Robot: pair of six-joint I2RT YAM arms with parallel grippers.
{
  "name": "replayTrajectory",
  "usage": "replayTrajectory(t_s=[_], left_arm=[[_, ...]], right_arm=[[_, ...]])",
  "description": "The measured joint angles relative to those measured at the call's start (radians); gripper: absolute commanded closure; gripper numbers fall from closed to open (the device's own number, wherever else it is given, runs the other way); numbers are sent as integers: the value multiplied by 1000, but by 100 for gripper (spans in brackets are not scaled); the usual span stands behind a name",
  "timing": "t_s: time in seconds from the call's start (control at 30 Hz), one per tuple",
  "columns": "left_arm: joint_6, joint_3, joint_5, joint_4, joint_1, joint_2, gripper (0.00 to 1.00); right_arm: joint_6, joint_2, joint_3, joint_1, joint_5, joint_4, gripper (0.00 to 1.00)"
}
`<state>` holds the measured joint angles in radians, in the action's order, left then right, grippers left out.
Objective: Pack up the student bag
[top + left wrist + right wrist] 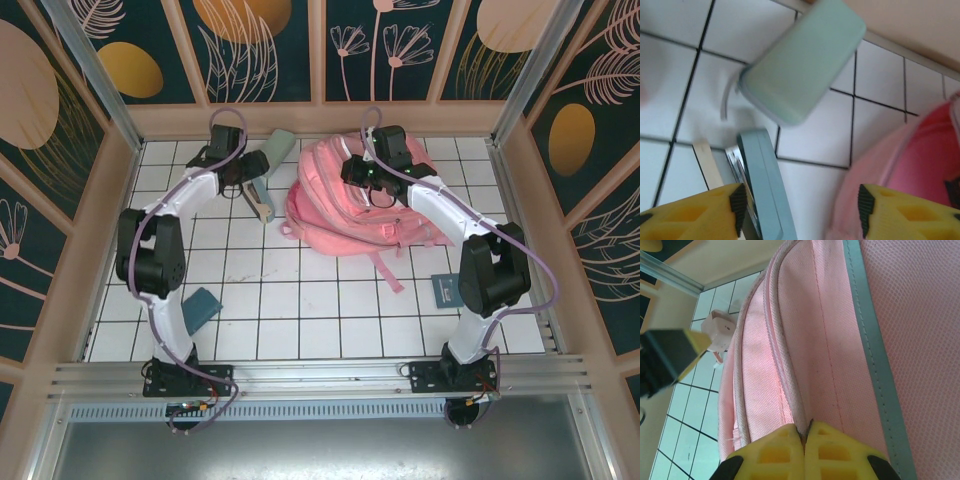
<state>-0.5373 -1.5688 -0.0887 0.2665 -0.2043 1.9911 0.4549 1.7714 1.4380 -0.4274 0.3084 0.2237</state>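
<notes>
Right claw — tight on student bag

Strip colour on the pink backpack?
Pale grey-green narrow strip on large pink fabric backpack; right wrist view best.

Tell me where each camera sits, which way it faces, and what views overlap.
Top external: above and behind the arm bases, looking down on the tiled table and backpack; both arms show whole.
Left wrist: on the left arm, looking down past its open yellow jaws at a pale green case and a grey-blue stapler.
Right wrist: on the right arm, close against the backpack's seam, its yellow jaws shut there.
Shared: the backpack appears in all three; case and stapler in top and left wrist views.
</notes>
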Motion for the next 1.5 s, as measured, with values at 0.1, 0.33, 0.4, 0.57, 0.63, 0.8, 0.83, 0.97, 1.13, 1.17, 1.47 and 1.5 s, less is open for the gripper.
replayTrajectory(t_s=[0.1,0.33,0.4,0.57,0.63,0.8,0.83,0.97,1.13,1.17,1.47,1.5], left_arm=[[47,-117,-3,3,20,100,19],[165,-381,16,16,21,301,2],[196,-447,20,26,21,351,1],[249,-579,21,33,21,463,2],[259,-586,29,38,21,486,5],[267,-581,62,72,21,525,8],[263,-576,65,74,21,526,8],[251,-550,93,72,18,513,11],[217,-343,98,13,18,392,11],[206,-283,97,1,18,354,11],[85,172,5,-91,18,58,7],[79,192,-4,-89,18,40,4]], right_arm=[[3,-4,0,-1,2,1,100],[27,-41,0,-1,4,15,100],[32,-49,0,-1,5,21,100],[50,-52,0,-1,8,23,100],[52,-52,0,-1,8,25,100],[53,-52,0,-2,8,27,100],[53,-53,0,-2,7,27,100],[53,-58,-2,-2,7,28,100],[56,-65,-14,-7,8,27,100],[57,-65,-18,-10,8,26,100],[57,-67,-42,-30,8,16,100],[57,-67,-43,-31,8,15,100]])
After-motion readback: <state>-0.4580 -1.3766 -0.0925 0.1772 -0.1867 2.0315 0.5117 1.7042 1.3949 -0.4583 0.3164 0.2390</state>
